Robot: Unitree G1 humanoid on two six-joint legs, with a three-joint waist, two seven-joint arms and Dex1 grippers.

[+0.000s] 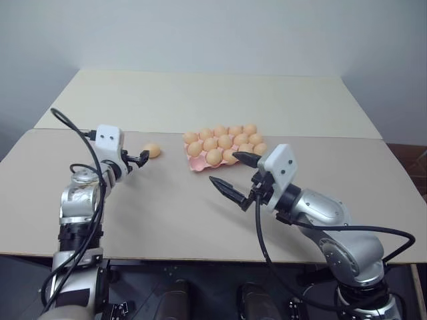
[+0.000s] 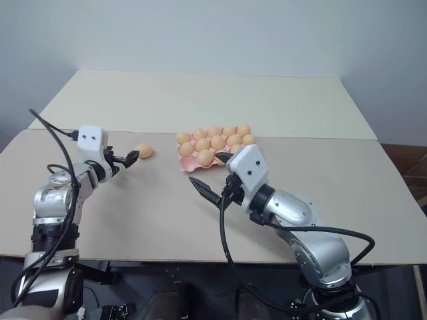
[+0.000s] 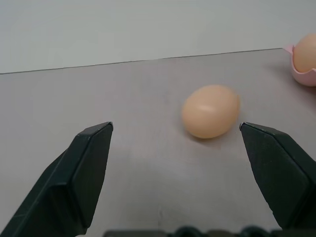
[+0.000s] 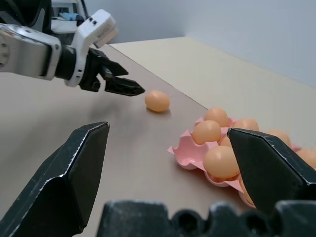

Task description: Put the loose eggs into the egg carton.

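Observation:
One loose egg [image 1: 153, 150] lies on the tan table, left of the egg carton [image 1: 195, 165]. The carton is a pink tray with several tan eggs seated in its cups. My left gripper [image 1: 141, 159] is open and points at the loose egg from just short of it. In the left wrist view the egg [image 3: 211, 111] lies beyond the fingertips, nearer the finger [image 3: 276, 168] on the carton's side. My right gripper [image 1: 233, 175] hovers open in front of the carton's near edge, holding nothing. The right wrist view takes in the egg [image 4: 157, 100], the carton [image 4: 182, 153] and the left gripper [image 4: 123, 86].
The table [image 1: 200, 220] is made of two tan boards that meet at a seam [image 1: 320, 136] just behind the carton. Its front edge runs close below both arms. A pale wall stands behind the far board.

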